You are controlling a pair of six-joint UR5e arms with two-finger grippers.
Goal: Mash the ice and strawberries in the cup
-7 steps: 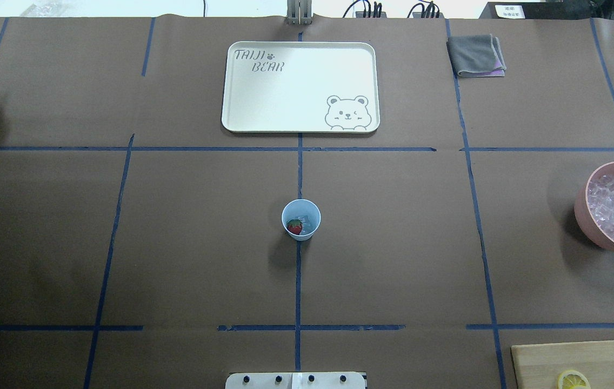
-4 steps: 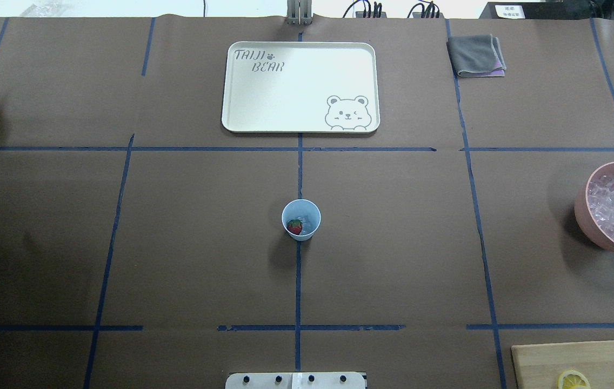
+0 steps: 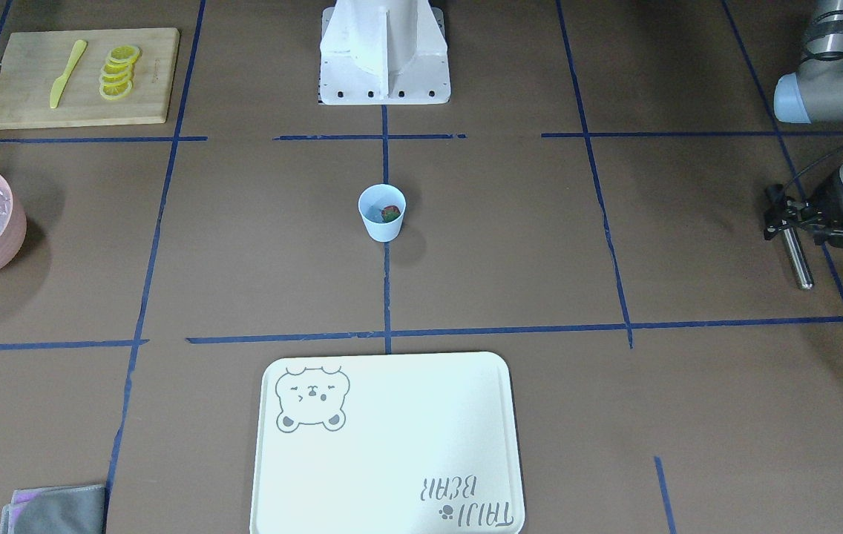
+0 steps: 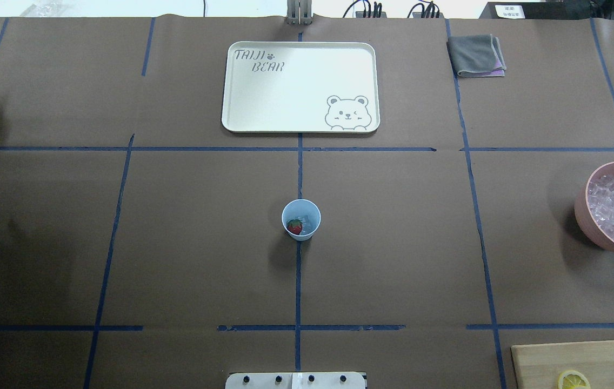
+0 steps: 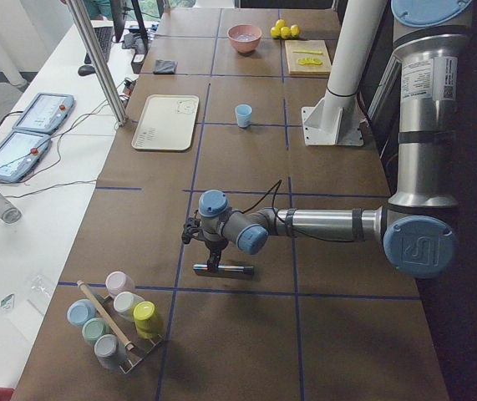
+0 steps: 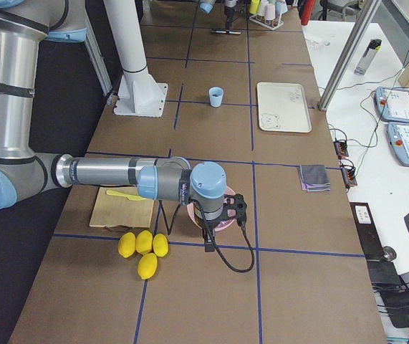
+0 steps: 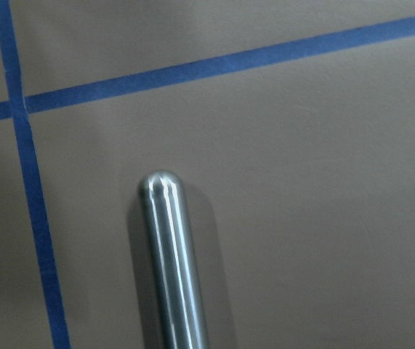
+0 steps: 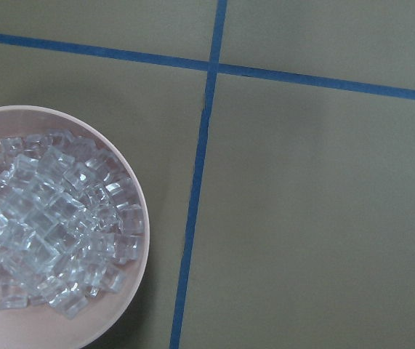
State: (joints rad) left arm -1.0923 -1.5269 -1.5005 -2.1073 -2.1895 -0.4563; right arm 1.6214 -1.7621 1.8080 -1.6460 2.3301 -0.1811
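Clearly my left gripper [image 3: 784,217] hovers open above the steel rod [image 3: 797,259], a masher, far from the cup [image 3: 382,212]; my right gripper's state I cannot tell.

Looking at my rig from here: both arms [image 5: 330,224] are the usual silver-grey metal tubes with light-blue caps [image 5: 213,201] on the joints. The big blue cap near the left side camera has a darker blue logo on it. The upright section [image 5: 426,100] carries a small white label with print too small for me to read. A black cable [image 6: 225,254] loops off each wrist, and the wrist hardware is black. The base [image 3: 384,52] is a white pedestal with a row of dark bolts along its edge.
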